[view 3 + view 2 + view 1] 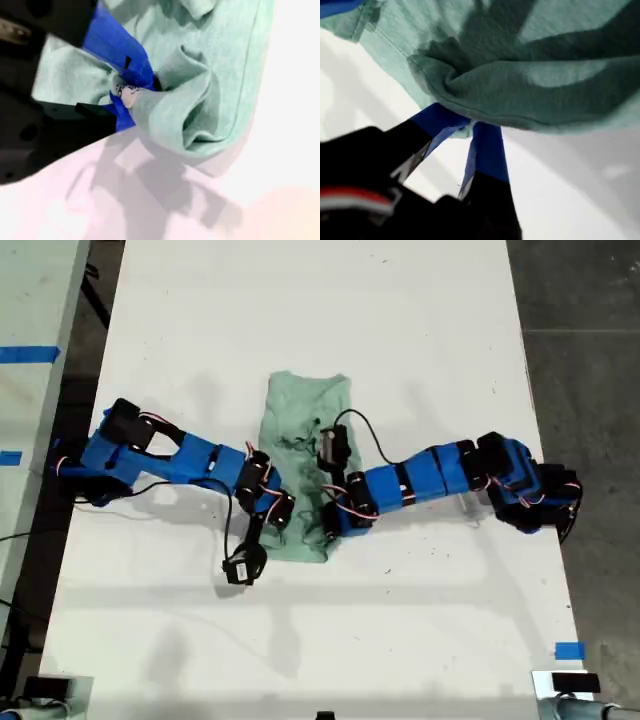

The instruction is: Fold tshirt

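exterior view: tshirt (303, 445), pale green, rumpled, mid-table (400, 320) between two blue arms reaching in from the view's left and right. first wrist view: my first gripper (465, 127), jaws nearly closed, pinching a bunched tshirt (530, 85) fold. second wrist view: my second gripper (131, 92), jaws clamped on gathered tshirt (200, 95) cloth.

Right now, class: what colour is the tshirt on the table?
Plain pale mint green; the tshirt shows best in the exterior view.
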